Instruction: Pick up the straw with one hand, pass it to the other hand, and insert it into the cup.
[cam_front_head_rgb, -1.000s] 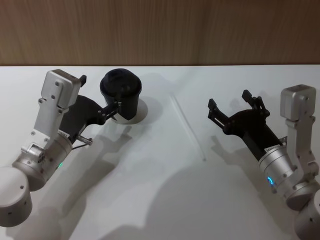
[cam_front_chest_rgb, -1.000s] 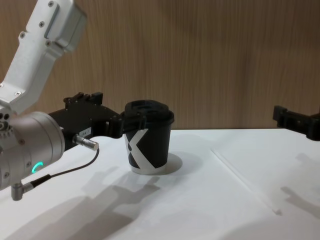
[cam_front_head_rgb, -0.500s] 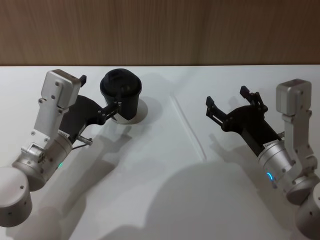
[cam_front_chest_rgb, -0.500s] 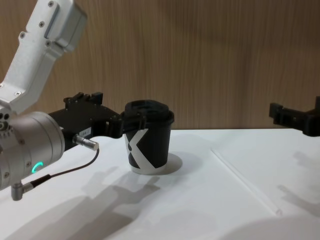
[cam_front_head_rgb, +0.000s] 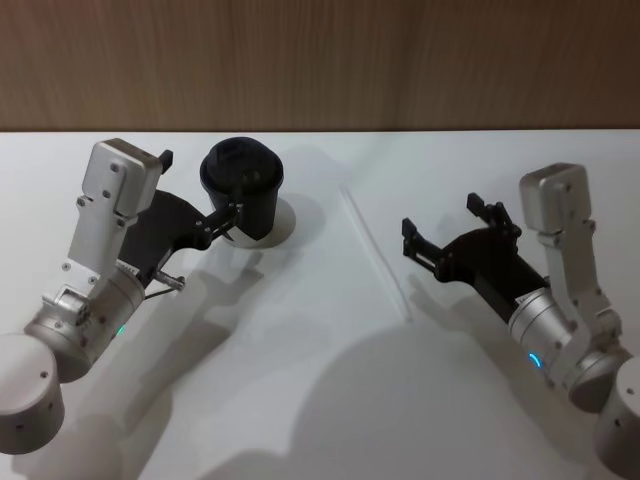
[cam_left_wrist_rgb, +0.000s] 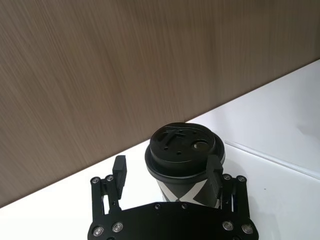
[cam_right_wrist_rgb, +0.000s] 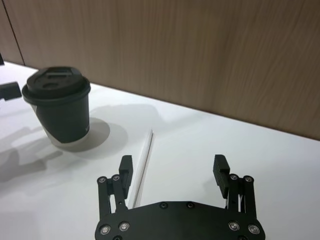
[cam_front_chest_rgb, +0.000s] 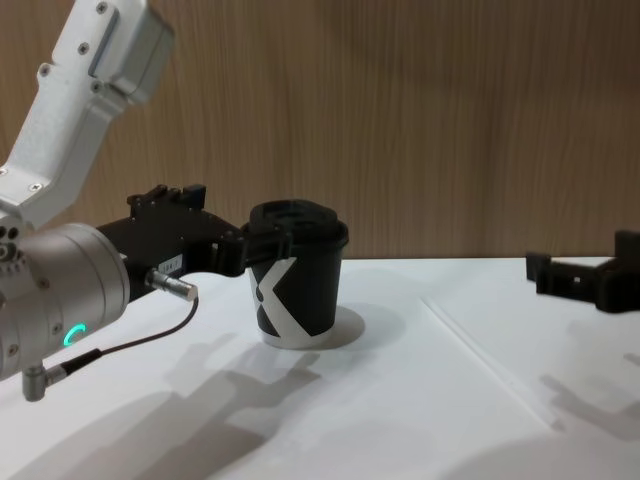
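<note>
The straw (cam_front_head_rgb: 375, 252) lies flat on the table (cam_front_head_rgb: 300, 390), right of the cup (cam_front_head_rgb: 242, 182), untouched. The right gripper (cam_front_head_rgb: 440, 215) is just right of the straw's near half, fingers spread wide, empty. The left gripper (cam_left_wrist_rgb: 166, 170) is at the upright cup, fingers wide apart, gripping nothing; 1 finger overlaps the cup wall.

Silver arms (cam_front_head_rgb: 100, 220) bear black left pincer (cam_left_wrist_rgb: 166, 164) and right pincer (cam_right_wrist_rgb: 172, 162).

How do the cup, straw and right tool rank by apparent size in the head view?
1. Right tool: bulkiest, though probably nearer the camera.
2. Cup.
3. Straw: longer than the cup's width, but thinnest by far.
</note>
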